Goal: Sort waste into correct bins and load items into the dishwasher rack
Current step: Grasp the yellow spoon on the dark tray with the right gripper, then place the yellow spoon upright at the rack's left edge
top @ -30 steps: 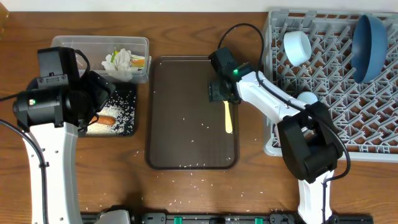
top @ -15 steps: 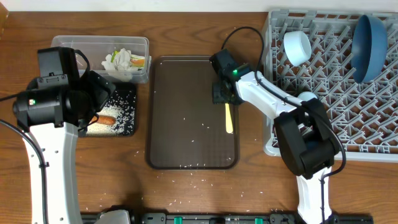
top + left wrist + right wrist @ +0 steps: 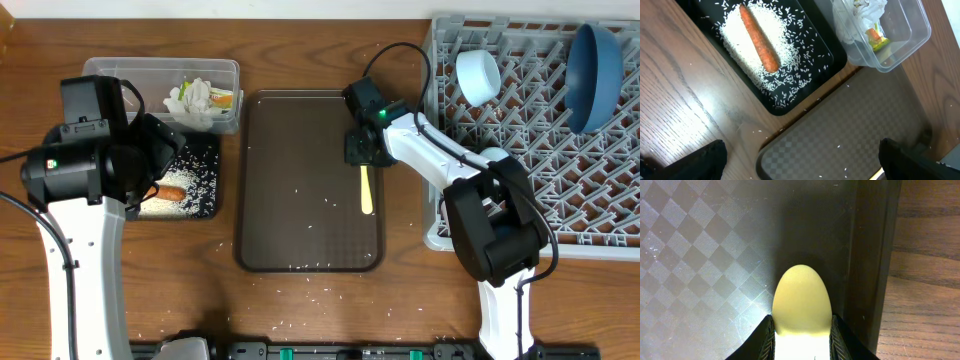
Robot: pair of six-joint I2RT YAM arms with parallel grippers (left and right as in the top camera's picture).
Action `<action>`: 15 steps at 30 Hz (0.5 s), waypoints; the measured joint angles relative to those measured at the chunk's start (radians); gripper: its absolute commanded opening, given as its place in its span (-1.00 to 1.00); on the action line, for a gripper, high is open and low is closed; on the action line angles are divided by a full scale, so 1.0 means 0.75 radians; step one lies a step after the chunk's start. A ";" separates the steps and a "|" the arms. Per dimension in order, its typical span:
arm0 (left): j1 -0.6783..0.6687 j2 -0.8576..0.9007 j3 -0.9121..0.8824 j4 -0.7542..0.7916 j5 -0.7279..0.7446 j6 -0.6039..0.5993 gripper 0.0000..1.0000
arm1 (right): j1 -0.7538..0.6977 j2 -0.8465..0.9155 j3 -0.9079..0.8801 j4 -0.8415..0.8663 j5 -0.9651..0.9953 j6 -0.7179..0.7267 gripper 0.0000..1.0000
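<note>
1. Yellow spoon (image 3: 801, 300): the right gripper (image 3: 801, 332) has its fingers (image 3: 766, 339) pressed against both edges of the rounded end, pinching it. You cannot tell from either view whether it has left the surface.
2. Location: the spoon lies lengthwise on the dark brown serving tray (image 3: 290, 200), just beside its raised right rim. The rest of its length points toward the front of the table.
3. Left gripper (image 3: 802, 152): fingers spread wide and holding nothing, hovering over the corner where the black tray (image 3: 832, 57) meets the serving tray.
4. Risk: the grip sits on a curved, glossy plastic end with the long part hanging free. Expect the spoon to pivot or slide out if you swing fast.
5. Risk: the tray rim is right beside the spoon, so a low sideways move could snag it. The dishwasher rack (image 3: 520, 140) has a tall wall to clear before release, and a slim spoon may drop through the lattice.
6. Materials:
   - The serving tray has a fine checkered, matte texture.
   - The rack is grey open grid and holds a white bowl (image 3: 478, 75) and a blue plate (image 3: 595, 75) on edge.
   - The carrot (image 3: 759, 45) lies on a bed of rice grains (image 3: 747, 67).
   - The clear tub (image 3: 912, 42) holds crumpled paper wads (image 3: 867, 12).
</note>
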 measured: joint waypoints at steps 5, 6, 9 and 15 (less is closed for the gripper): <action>0.000 0.000 0.000 0.000 0.000 0.000 0.96 | -0.004 0.000 0.003 -0.014 -0.044 -0.023 -0.61; 0.000 0.000 0.000 0.000 0.000 0.000 0.96 | -0.004 -0.001 0.004 -0.019 -0.051 -0.025 -0.60; 0.000 0.000 0.000 -0.001 0.000 0.000 0.96 | -0.004 -0.006 0.004 -0.039 -0.078 -0.043 -0.58; 0.000 0.000 0.000 0.000 0.000 0.000 0.96 | -0.007 -0.066 0.004 -0.136 -0.133 -0.081 -0.53</action>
